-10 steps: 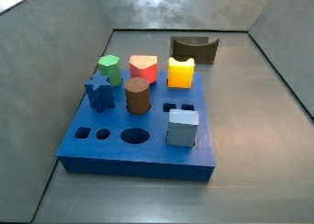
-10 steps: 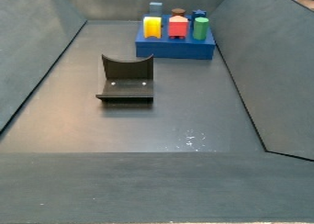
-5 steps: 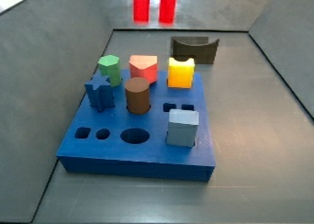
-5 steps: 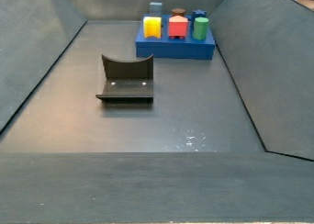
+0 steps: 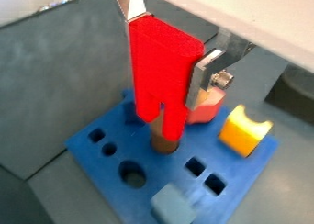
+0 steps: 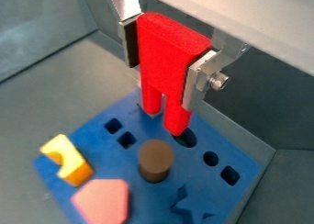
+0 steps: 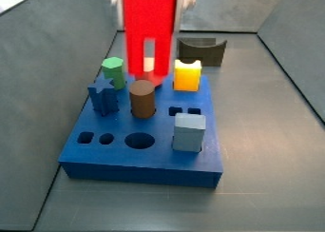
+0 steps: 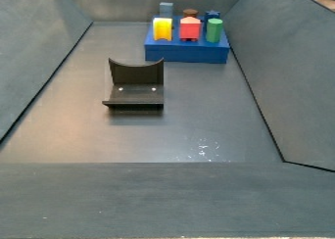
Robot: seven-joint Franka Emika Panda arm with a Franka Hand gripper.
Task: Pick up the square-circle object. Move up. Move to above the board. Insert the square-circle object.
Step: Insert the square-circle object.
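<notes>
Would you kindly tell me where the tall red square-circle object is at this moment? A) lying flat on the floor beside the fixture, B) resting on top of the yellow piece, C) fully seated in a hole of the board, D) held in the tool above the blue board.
D: the tool grips the square-circle object between its silver fingers, and its lower end hangs above the board, not seated in any hole.

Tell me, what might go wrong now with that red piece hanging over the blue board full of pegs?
The claw holds the square-circle object above the board, and other pieces stand close below. Lowered off target, it could hit the brown cylinder or land on the board beside a hole. The claw grips only the top part, so a knock might tilt the piece.
</notes>
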